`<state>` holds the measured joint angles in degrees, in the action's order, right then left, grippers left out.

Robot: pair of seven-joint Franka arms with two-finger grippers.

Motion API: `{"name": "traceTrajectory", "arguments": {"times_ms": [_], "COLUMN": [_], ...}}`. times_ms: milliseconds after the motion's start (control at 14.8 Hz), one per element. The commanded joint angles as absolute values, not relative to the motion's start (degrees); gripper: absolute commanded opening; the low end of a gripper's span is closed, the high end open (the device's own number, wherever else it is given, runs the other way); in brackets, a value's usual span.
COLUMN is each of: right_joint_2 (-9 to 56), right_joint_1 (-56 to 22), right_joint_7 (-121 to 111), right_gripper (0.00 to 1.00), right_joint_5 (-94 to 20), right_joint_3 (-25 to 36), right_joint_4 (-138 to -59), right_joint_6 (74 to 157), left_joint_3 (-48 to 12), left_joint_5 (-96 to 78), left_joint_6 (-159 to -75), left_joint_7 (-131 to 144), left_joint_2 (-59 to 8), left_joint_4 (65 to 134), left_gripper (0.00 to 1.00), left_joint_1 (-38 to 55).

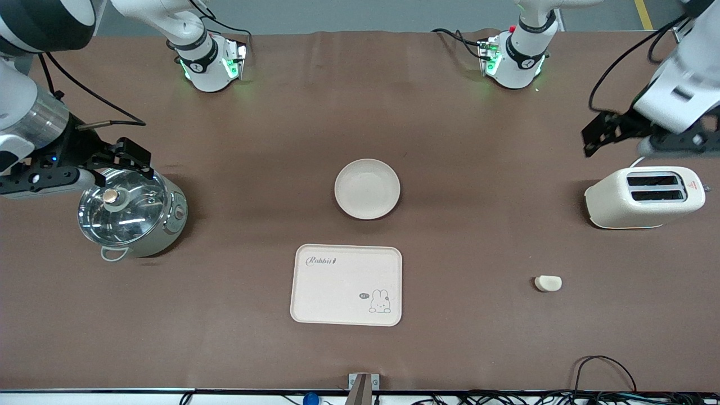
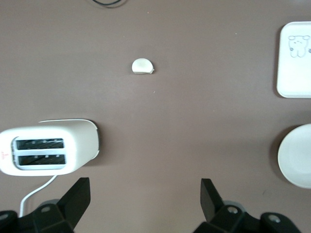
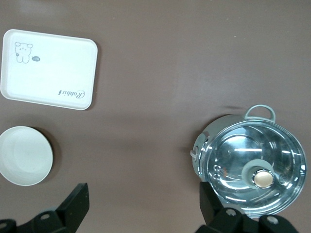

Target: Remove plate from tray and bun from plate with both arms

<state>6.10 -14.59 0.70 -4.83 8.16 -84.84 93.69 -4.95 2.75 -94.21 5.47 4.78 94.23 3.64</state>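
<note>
Mid-table I've got the plate (image 1: 367, 188) sitting bare, bun (image 1: 548, 283) near the toaster (image 1: 644, 197), left gripper (image 2: 146, 196) and right gripper (image 3: 144, 204) both spread, holding nothing.

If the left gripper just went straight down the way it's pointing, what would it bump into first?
Probably just bare table. The left gripper hangs open, pointing down at brown cloth between the toaster and the plate; the bun lies further off. Exact depth is hard to judge.
</note>
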Motion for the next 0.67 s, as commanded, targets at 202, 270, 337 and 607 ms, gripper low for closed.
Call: {"name": "traceTrajectory", "arguments": {"times_ms": [202, 270, 337, 607], "right_joint_2": [1.86, 0.54, -0.86, -5.8], "right_joint_1": [-7.22, -6.51, -5.98, -5.01], "right_joint_7": [-5.18, -5.45, -5.54, -5.62], "right_gripper": [1.0, 1.0, 1.0, 1.0], "right_joint_5": [0.0, 0.17, 0.26, 0.35], "right_joint_3": [9.23, 9.23, 9.23, 9.14], "right_joint_4": [-84.28, -84.98, -86.03, -92.11], "right_joint_6": [86.76, 85.62, 85.34, 85.96], "left_joint_3": [-0.18, -0.52, -0.61, -0.79], "left_joint_5": [0.35, 0.35, 0.35, 0.26], "left_joint_6": [-97.82, -97.74, -97.04, -94.31], "left_joint_7": [2.64, 2.9, 2.81, 3.25], "left_joint_2": [9.5, 8.19, 7.48, 5.71], "left_joint_4": [101.87, 100.3, 98.8, 94.67], "left_gripper": [1.0, 1.0, 1.0, 1.0], "left_joint_1": [5.89, 5.8, 5.8, 6.68]}}
